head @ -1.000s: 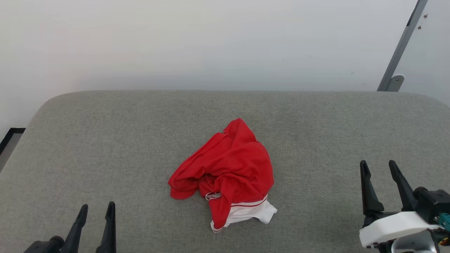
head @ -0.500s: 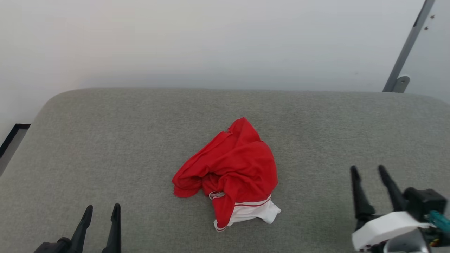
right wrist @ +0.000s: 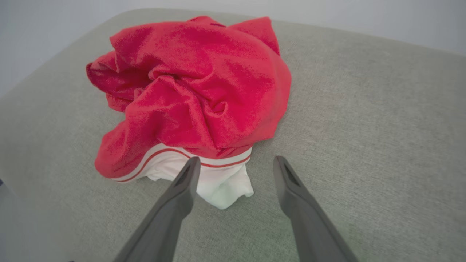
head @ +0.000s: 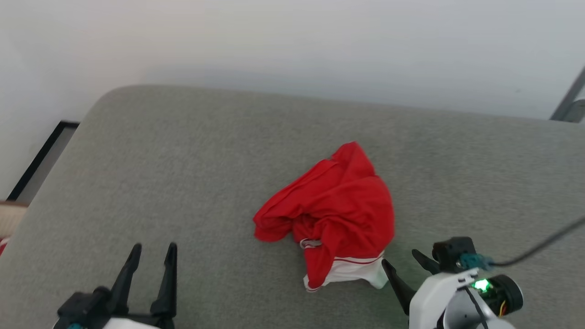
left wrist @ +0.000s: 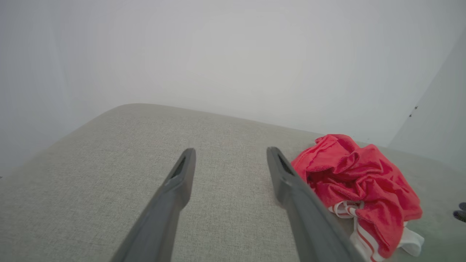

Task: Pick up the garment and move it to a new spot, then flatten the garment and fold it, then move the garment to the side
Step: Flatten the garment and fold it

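Observation:
The garment lies crumpled in a heap near the middle of the grey padded surface. It is bright red, with a white cuff band and thin red stripes at its near end. My right gripper is open just right of that white band, fingertips close beside it. In the right wrist view the garment lies just ahead of the open right gripper, and the left fingertip overlaps the white band. My left gripper stands open at the lower left, well clear of the cloth. The left wrist view has the garment right of the open left gripper.
A white wall runs behind the surface. A grey metal bar leans at the far right. Past the surface's rounded left edge are a dark-framed floor strip and a beige object.
The head camera has turned, shifting the whole picture right. The right gripper has come in from the right side to just beside the garment's white band. The garment lies as before.

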Robot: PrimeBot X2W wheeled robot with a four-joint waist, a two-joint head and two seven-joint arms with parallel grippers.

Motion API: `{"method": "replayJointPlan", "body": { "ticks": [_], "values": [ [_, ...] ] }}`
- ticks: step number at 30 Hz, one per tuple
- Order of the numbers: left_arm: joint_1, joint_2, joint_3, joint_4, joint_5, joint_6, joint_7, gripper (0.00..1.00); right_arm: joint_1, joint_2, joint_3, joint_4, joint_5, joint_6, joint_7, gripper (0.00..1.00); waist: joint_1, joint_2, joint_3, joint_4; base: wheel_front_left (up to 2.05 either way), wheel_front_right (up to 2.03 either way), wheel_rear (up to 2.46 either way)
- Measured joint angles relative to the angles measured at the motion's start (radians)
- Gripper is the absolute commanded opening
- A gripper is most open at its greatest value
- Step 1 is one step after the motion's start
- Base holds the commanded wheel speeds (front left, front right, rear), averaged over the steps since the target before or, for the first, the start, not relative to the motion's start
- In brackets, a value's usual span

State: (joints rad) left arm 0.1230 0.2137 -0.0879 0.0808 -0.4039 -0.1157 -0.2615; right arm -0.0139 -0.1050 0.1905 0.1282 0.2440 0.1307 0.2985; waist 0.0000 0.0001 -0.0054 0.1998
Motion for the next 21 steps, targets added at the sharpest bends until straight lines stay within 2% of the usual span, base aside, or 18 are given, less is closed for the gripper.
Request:
{"method": "replayJointPlan", "body": {
  "ticks": [7,17,18,19,21],
  "values": [
    [-0.063,-0.015,-0.028,0.009,0.0,-0.008,0.0,1.0,-0.066,-0.051,0.031,0.046,-0.006,0.0,0.186,1.0,0.0,0.0,0.066,0.065,0.0,0.0,0.0],
    [-0.12,-0.048,-0.052,0.025,-0.002,-0.012,0.0,1.0,-0.153,-0.087,0.078,0.138,-0.013,0.0,0.365,1.0,0.0,0.0,0.139,0.157,0.0,0.0,0.0],
    [-0.12,-0.048,-0.054,0.026,-0.004,-0.012,0.0,1.0,-0.166,-0.102,0.106,0.142,-0.019,-0.001,0.372,0.45,0.0,0.0,0.143,0.162,0.0,0.0,0.0],
    [-0.121,-0.049,-0.056,0.028,-0.005,-0.012,0.0,1.0,-0.181,-0.124,0.139,0.143,-0.023,0.0,0.375,0.0,0.0,0.0,0.145,0.166,0.0,0.0,0.0],
    [-0.122,-0.048,-0.052,0.031,-0.01,-0.012,0.0,1.0,-0.2,-0.129,0.137,0.154,0.012,0.0,0.377,0.0,0.0,0.0,0.143,0.166,0.0,0.0,0.0]
  ]
}}
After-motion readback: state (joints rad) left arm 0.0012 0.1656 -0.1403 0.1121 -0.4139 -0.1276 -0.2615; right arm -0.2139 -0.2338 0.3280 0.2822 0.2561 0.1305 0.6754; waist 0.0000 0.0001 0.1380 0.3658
